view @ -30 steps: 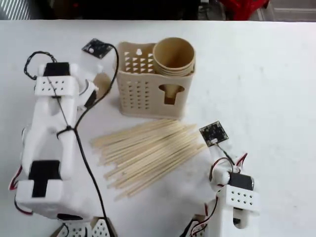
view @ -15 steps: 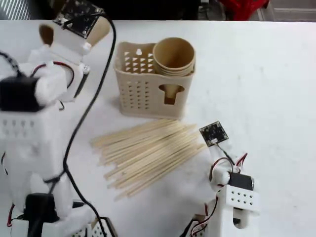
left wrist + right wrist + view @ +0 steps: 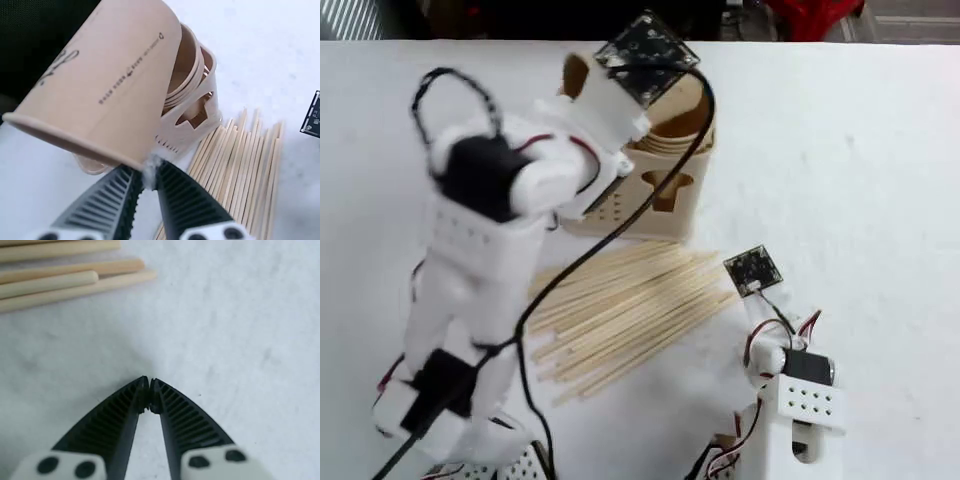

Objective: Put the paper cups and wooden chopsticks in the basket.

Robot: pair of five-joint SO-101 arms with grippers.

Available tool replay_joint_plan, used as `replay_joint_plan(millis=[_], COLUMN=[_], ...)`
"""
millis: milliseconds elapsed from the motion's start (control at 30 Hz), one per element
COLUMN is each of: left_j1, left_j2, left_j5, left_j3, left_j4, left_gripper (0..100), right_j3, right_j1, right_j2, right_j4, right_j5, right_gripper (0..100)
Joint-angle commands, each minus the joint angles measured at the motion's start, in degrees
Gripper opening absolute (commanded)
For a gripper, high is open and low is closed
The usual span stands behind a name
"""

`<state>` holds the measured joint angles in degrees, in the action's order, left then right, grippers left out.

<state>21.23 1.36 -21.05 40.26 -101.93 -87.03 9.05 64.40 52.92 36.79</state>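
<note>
A beige perforated plastic basket [image 3: 665, 195] is seen standing on the white table [image 3: 860, 150], with a shaped cut-out in its front wall. Inside it a nested stack of paper cups [image 3: 189, 70] is held upright, mouths up, against the side nearer the right arm. The rest of the basket's interior is covered in the high view by the left arm.

A single paper cup [image 3: 100, 85] is carried by the left gripper [image 3: 148, 170] above the basket. The jaws are clamped on the cup's rim, one finger inside the mouth and one outside. The cup is tilted well over on its side, with its base directed toward the nested stack and its mouth turned away from it. Whether the cup touches the stack cannot be told.

The wooden chopsticks [image 3: 630, 305] are spread in a loose, fanned heap on the table just in front of the basket, outside it, and roughly parallel to one another.

The right gripper [image 3: 150, 396] is held low over bare table, with its jaws brought together until the tips meet and nothing between them. The ends of a few chopsticks [image 3: 70, 275] are seen near its tip, apart from it.
</note>
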Motion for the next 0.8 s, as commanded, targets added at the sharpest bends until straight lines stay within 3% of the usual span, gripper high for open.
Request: replay_joint_plan(millis=[0, 433, 767], left_j1=[0.2, -0.1, -0.1], left_j2=[-2.4, -2.6, -2.4], left_j5=[0.4, 0.4, 0.4], left_j3=[1.3, 1.3, 1.3], left_j4=[0.3, 5.7, 5.4], left_gripper=[2, 2, 2], right_j3=[0.4, 0.4, 0.4], right_j1=[0.0, 0.0, 0.0], right_j2=[0.7, 0.7, 0.7], right_j4=[-0.9, -0.9, -0.9], right_j5=[-0.1, -0.1, 0.0], right_gripper=[1.7, 1.7, 1.7])
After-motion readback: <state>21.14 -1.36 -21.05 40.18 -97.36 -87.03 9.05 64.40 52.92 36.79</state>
